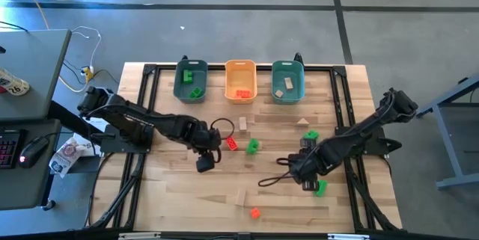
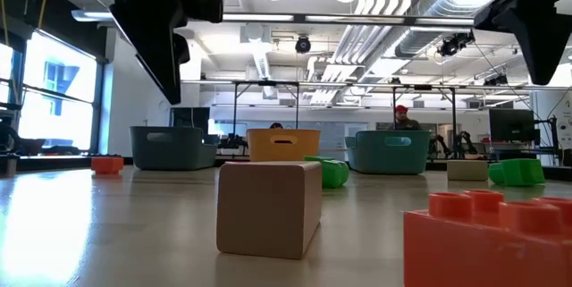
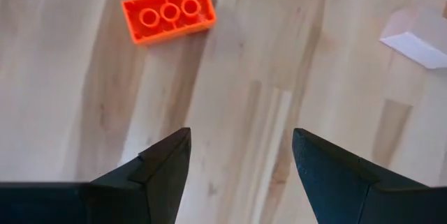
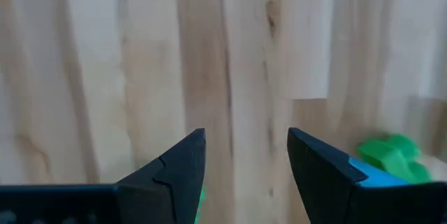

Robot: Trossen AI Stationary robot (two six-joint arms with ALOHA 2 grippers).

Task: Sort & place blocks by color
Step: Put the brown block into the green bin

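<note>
A: Nearest the low cam, a red-orange studded block is sitting at the front edge, studs up. Just behind it a tan wood block is standing w/ one end face toward the cam, long axis running away.

B: From above?

A: That red-orange one is lying near the table's front edge, tan one just behind. Next back, the right gripper is hovering over the right-centre boards, fingers apart w/ bare wood showing between them, gripping nothing. A green block is lying right beside its tip.

B: Left arm?

A: Left gripper is hanging left of centre, fingers part open, empty. In its wrist cam a red-orange brick is lying ahead of the fingers, hollow underside up, long axis crossways to the fingers & slightly tilted. From above, that brick is sitting near a green block.

B: Farther back?

A: More green & tan pieces mid-table. At the far edge, three bins in a row: left teal bin is holding green, orange bin red-orange, right teal bin tan.
</note>
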